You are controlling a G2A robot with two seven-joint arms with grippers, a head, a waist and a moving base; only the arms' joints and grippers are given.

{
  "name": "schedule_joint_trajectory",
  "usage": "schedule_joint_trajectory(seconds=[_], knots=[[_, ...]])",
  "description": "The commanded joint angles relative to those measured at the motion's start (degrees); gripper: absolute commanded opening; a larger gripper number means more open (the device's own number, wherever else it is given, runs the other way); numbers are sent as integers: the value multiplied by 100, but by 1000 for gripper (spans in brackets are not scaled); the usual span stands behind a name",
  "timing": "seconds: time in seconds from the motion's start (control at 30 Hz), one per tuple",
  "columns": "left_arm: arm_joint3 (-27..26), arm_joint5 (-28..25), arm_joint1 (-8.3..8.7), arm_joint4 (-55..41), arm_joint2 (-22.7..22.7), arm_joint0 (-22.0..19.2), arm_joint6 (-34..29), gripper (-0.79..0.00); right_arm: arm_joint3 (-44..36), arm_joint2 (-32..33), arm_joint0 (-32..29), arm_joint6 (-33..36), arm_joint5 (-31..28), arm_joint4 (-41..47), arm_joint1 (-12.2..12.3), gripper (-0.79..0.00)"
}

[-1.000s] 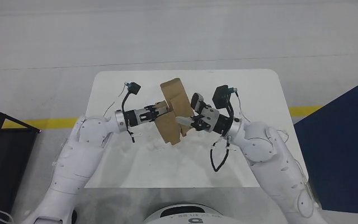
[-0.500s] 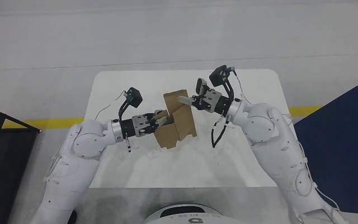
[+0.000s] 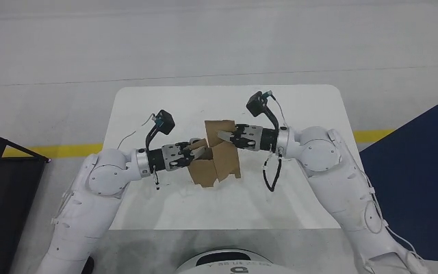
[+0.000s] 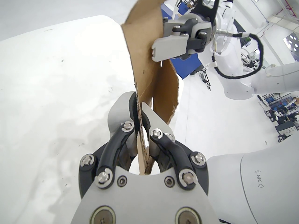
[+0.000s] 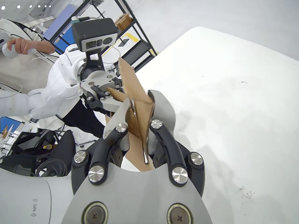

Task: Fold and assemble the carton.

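Observation:
A brown cardboard carton [image 3: 217, 156], partly folded, is held above the middle of the white table [image 3: 301, 198] between both arms. My left gripper [image 3: 194, 152] is shut on the carton's edge; in the left wrist view its fingertips [image 4: 130, 108] pinch the corrugated wall of the carton [image 4: 144, 54]. From the opposite side, my right gripper [image 3: 223, 137] is closing on the upper flap. Its fingers [image 5: 161, 108] straddle the folded cardboard [image 5: 136, 108], with the gripper's middle [image 5: 140, 111] on the flap. The left gripper [image 5: 108, 94] shows beyond the carton, and the right gripper [image 4: 167, 48] shows against its upper part.
A black rack [image 3: 14, 178] stands off the table's left side. A dark blue panel [image 3: 410, 178] stands to the right. A yellow floor line [image 3: 61, 149] runs beneath the table. Bare tabletop lies all around the carton.
The right gripper left the carton's right side, moved open beside the upper flap, then came in and began to close on it. The left arm and carton shifted slightly toward the robot.

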Motion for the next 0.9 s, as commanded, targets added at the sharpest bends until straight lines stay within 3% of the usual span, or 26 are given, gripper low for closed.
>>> schedule_joint_trajectory(seconds=[0.0,0.1,0.13,0.17,0.2,0.3,0.63,0.77,0.87], knots=[[-7,30,5,23,24,-1,25,-785,-35,12,-27,45,0,32,15,-785],[-25,103,12,115,43,3,109,-785,-116,34,-83,56,19,26,37,-785],[-25,138,13,140,47,8,153,-650,-153,41,-109,49,30,3,45,-785],[-28,183,14,175,44,8,210,-413,-194,55,-139,29,54,-34,53,-785],[-28,227,13,207,42,9,277,0,-245,68,-173,4,79,-67,61,-785],[14,457,6,133,-22,4,590,0,-455,223,-305,-390,174,-372,84,-785],[671,1331,9,-656,-621,-145,1392,0,-1183,1030,-1428,-2835,-20,-1466,131,-785],[985,1794,-38,-668,-493,-472,1694,0,-1347,1028,-1774,-3363,-260,-1984,135,-785],[1067,2087,-95,-478,-157,-749,1785,0,-1400,913,-1917,-3619,-343,-2351,128,-785]])
